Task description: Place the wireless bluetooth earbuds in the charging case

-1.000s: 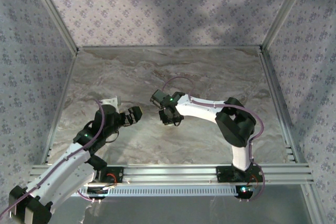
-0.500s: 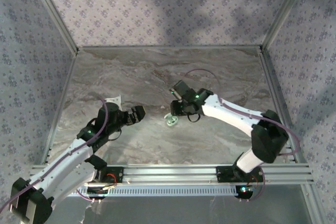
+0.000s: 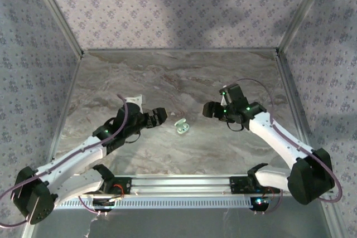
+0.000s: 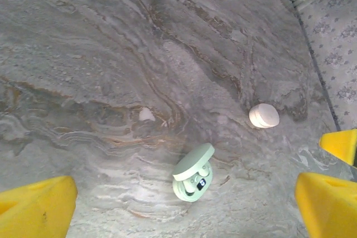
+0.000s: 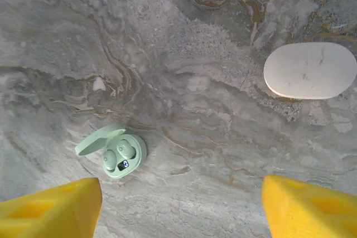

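**Open case at centre, both jaws released, both earbuds inside it**

On the marble desk, the left arm reaches in from lower left and the right arm from lower right. Both pairs of jaws stand released, grasping nothing. A white oval case lies shut at upper right of the right wrist view, well apart. The green charging case sits at centre, lid up, somewhat nearer the left jaws. In the left wrist view it lies just ahead between the yellow fingers, its length running up the frame. A white speck, only a mark in the marble, lies near it to the upper left. Half a second ago the right jaws hung over the green case. Now they stand off to its right, wider, and the left arm has stretched in.
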{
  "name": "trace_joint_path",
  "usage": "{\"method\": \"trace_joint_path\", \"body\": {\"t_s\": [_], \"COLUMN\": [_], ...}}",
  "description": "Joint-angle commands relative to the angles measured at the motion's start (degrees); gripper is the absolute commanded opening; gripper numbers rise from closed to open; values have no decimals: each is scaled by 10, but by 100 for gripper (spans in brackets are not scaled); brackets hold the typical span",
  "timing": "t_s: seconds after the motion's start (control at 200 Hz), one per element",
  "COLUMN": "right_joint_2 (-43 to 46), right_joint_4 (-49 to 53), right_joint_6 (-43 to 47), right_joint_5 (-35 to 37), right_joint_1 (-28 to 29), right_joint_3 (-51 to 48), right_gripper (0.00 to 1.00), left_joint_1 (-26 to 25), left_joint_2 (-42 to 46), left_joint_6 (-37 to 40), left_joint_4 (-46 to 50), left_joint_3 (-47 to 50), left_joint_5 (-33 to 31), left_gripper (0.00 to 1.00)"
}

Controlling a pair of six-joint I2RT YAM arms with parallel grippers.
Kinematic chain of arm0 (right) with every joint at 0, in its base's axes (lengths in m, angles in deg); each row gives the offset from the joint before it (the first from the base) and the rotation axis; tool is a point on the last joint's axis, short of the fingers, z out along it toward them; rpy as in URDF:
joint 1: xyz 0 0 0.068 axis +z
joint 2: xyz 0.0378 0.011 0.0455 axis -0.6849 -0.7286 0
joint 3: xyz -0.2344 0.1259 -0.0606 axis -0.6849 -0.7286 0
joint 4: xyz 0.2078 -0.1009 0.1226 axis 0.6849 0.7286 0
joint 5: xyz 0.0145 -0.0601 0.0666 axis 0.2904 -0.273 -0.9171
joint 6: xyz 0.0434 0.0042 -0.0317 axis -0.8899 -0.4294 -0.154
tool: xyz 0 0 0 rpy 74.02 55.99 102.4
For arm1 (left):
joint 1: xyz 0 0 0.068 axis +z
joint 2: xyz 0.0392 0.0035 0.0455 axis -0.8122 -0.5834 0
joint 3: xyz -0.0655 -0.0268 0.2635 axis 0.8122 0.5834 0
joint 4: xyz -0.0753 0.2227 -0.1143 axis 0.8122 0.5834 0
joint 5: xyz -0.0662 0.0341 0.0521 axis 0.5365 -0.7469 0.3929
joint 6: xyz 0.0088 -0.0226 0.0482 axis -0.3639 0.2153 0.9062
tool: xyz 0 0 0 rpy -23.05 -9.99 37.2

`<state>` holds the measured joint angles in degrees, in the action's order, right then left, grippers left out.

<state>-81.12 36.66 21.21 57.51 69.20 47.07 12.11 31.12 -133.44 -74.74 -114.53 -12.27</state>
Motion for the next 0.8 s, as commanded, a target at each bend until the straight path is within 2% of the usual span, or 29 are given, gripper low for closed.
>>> {"method": "trace_joint_path", "body": {"t_s": [0.0, 0.16, 0.28, 0.795], "right_joint_2": [29, 55, 40, -34], "right_joint_4": [-12, -44, -63, -104], "right_joint_6": [17, 18, 18, 30], "right_joint_5": [-66, -91, -130, -165], "right_joint_1": [-20, -46, -67, -69], "right_joint_3": [-18, -58, -68, -58], "right_gripper": [80, 83, 81, 80], "left_joint_1": [-26, -50, -52, -44], "left_joint_2": [-29, -87, -114, -189], "left_joint_6": [-2, 16, 21, 57], "left_joint_4": [-21, -5, -2, -40], "left_joint_3": [-24, -56, -76, -119], "left_joint_5": [-11, -13, -20, -3], "left_gripper": [100, 100, 100, 100]}}
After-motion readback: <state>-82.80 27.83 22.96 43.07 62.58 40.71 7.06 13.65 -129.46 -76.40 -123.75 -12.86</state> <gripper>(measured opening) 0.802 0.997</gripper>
